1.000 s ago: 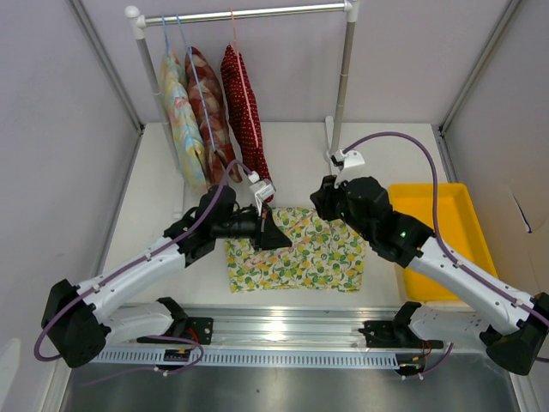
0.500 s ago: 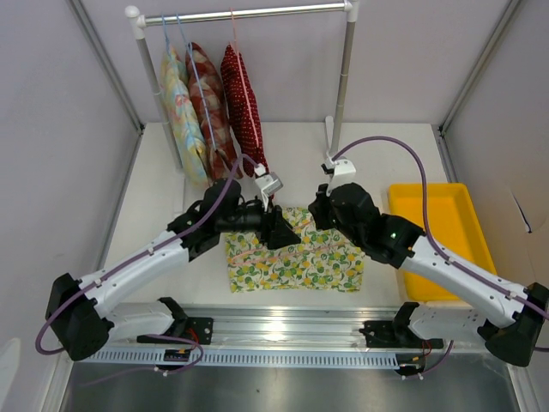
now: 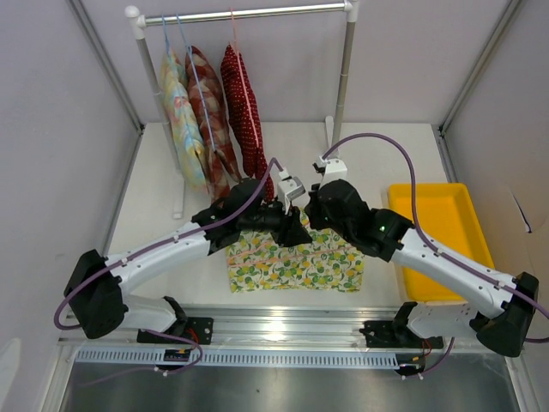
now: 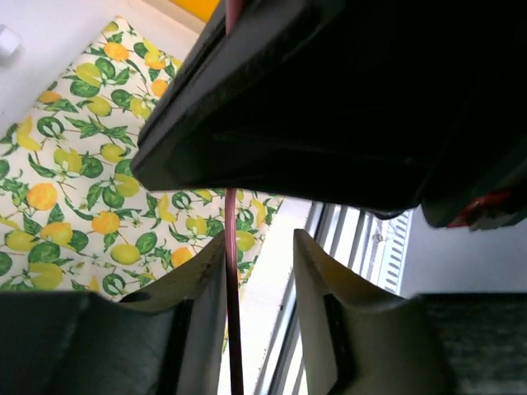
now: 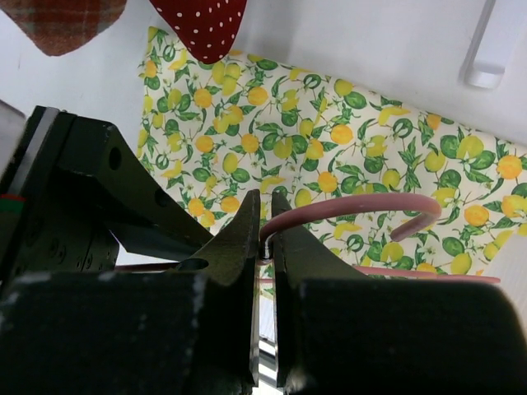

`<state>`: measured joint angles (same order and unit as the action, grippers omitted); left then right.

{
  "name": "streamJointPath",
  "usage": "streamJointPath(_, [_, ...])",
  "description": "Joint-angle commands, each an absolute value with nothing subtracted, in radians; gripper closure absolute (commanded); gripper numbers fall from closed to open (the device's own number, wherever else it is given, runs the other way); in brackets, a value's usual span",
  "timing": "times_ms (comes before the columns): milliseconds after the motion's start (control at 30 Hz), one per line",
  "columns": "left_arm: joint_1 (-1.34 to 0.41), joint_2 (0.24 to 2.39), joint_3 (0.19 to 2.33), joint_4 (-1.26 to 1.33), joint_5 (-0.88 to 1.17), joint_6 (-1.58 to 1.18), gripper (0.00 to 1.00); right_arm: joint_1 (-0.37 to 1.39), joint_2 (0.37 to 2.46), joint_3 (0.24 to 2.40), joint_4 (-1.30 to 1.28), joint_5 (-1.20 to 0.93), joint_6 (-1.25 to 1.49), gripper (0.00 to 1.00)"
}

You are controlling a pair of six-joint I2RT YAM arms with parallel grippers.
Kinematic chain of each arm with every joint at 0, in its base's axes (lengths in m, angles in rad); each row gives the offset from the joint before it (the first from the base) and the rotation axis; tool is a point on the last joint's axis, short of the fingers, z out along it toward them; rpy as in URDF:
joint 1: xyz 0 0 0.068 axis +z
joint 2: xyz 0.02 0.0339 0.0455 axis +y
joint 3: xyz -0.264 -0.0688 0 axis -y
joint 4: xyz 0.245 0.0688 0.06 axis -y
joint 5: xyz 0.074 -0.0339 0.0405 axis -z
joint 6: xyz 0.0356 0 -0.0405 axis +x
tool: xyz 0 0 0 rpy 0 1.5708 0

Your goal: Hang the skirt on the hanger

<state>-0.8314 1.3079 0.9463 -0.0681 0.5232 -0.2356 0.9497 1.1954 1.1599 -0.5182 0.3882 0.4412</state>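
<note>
Far left at the back: rack (image 3: pixel 249 13) with three garments hanging: pastel floral (image 3: pixel 180 112), a plaid one (image 3: pixel 208 103), red dotted (image 3: pixel 243 94). They hang close together, hems near the surface (image 3: pixel 386 146).

Left arm reaches in to the middle. Left pincer (image 4: pixel 259 239) is at a medium gap, jaws clearly apart. A straight run of the pink hanger wire passes through that gap, tight against one finger (image 4: pixel 202 280) and clear of the other. I can't tell if it actually touches, so I'm not calling it a grip. The right arm's black housing fills the view just above.

Skirt (image 3: pixel 283 266) lies flat on the surface in the centre, near the front rail, spread out with the lemon print up. Both pincers sit over its far edge, almost nose to nose.

Hanger (image 5: pixel 354 205) is over the skirt between the two pincers. The hook runs out sideways from the right fingertips and curls back at its end. A second pink run shows lower in the right wrist view. I can't tell whether the wire rests on the cloth or hangs just above it.

Right pincer (image 5: pixel 265 202) is narrow, clamped on the wire at the base of the hook.

Far right: yellow tray (image 3: pixel 437 232) on the surface, apart from the skirt, partly under the right arm.
</note>
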Motion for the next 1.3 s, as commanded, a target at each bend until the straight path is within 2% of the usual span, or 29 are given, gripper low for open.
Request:
streamJointPath(0, [-0.842,1.321,1.005,-0.029,0.474,-0.192,0.66,0.956,1.198,1.204,-0.520,0.410,0.468,1.00])
streamJointPath(67, [-0.844,1.330,1.005,-0.023,0.459,-0.190,0.78,0.957,1.200,1.198,-0.525,0.410,0.472,1.00])
streamJointPath(133, [-0.844,1.333,0.997,-0.008,0.451,-0.192,0.83,0.956,1.200,1.192,-0.531,0.410,0.479,1.00])
streamJointPath(200, [-0.844,1.338,0.983,0.026,0.446,-0.192,0.96,0.957,1.203,1.192,-0.538,0.407,0.482,1.00])
streamJointPath(333, [-0.844,1.359,0.968,0.058,0.457,-0.198,1.00,0.957,1.213,1.190,-0.558,0.414,0.488,0.98])
streamJointPath(367, [-0.844,1.364,0.963,0.084,0.462,-0.195,1.00,0.957,1.213,1.190,-0.566,0.419,0.491,0.93])
streamJointPath(400, [-0.844,1.370,0.945,0.106,0.468,-0.195,1.00,0.956,1.212,1.190,-0.572,0.426,0.495,0.83])
streamJointPath(433, [-0.841,1.373,0.924,0.127,0.477,-0.198,1.00,0.957,1.210,1.190,-0.581,0.436,0.512,0.61])
streamJointPath(467, [-0.839,1.373,0.896,0.182,0.510,-0.204,1.00,0.956,1.206,1.193,-0.601,0.449,0.517,0.51])
streamJointPath(500, [-0.836,1.377,0.875,0.207,0.528,-0.225,1.00,0.957,1.191,1.195,-0.615,0.466,0.531,0.36])
streamJointPath(633, [-0.824,1.381,0.772,0.343,0.575,-0.291,1.00,0.956,1.114,1.193,-0.699,0.523,0.572,0.21])
streamJointPath(867, [-0.816,1.416,0.620,0.599,0.644,-0.374,1.00,0.957,0.919,1.095,-0.844,0.529,0.711,0.25])
streamJointPath(967, [-0.819,1.445,0.572,0.733,0.681,-0.423,1.00,0.937,0.847,1.034,-0.871,0.578,0.747,0.20])
streamJointPath(1067, [-0.827,1.445,0.512,0.785,0.649,-0.436,1.00,0.865,0.835,1.025,-0.845,0.496,0.718,0.20])
streamJointPath(1100, [-0.827,1.454,0.509,0.784,0.649,-0.433,1.00,0.856,0.836,1.025,-0.842,0.473,0.709,0.22])
streamJointPath(1233, [-0.828,1.483,0.499,0.798,0.652,-0.420,1.00,0.862,0.842,0.977,-0.854,0.361,0.719,0.45])
streamJointPath(1267, [-0.828,1.491,0.491,0.848,0.658,-0.431,1.00,0.870,0.839,0.936,-0.854,0.344,0.726,0.46])
